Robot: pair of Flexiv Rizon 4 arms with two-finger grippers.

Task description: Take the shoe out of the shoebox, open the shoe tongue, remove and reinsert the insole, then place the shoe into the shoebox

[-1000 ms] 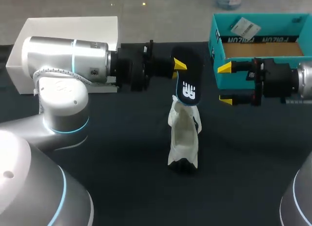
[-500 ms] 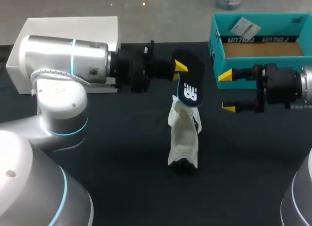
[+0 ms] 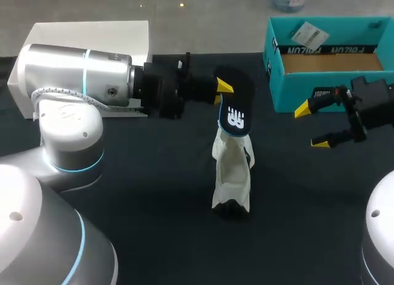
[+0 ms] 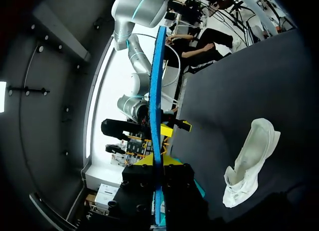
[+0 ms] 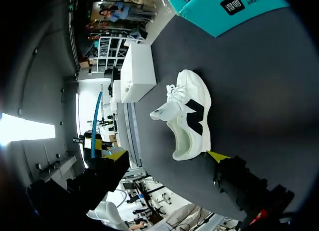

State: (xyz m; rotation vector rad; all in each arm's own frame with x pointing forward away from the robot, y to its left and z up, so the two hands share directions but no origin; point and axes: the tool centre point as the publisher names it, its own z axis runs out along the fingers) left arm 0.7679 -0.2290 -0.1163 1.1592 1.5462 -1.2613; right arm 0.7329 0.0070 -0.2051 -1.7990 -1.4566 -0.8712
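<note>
A white shoe (image 3: 232,174) with a black side mark lies on the dark table, toe away from me. Above its toe end hangs the black insole (image 3: 236,109), blue-edged with a white logo. My left gripper (image 3: 223,91) is shut on the insole's left edge. In the left wrist view the insole (image 4: 158,101) stands edge-on between the fingers of that gripper (image 4: 159,163), with the shoe (image 4: 251,163) off to one side below. My right gripper (image 3: 313,126) hovers open and empty, right of the shoe and in front of the teal shoebox (image 3: 280,82). From the right wrist view the shoe (image 5: 188,116) lies ahead of the open gripper (image 5: 166,156).
The white box lid (image 3: 92,36) sits at the back left, behind my left arm. The open shoebox holds a paper tag (image 3: 309,34) at the back left. In the right wrist view the shoebox (image 5: 234,6) and lid (image 5: 137,74) lie beyond the shoe.
My right gripper has drawn back to the right and tilted, its fingers still wide. The left arm has shifted slightly left with the insole; the shoe has not moved.
</note>
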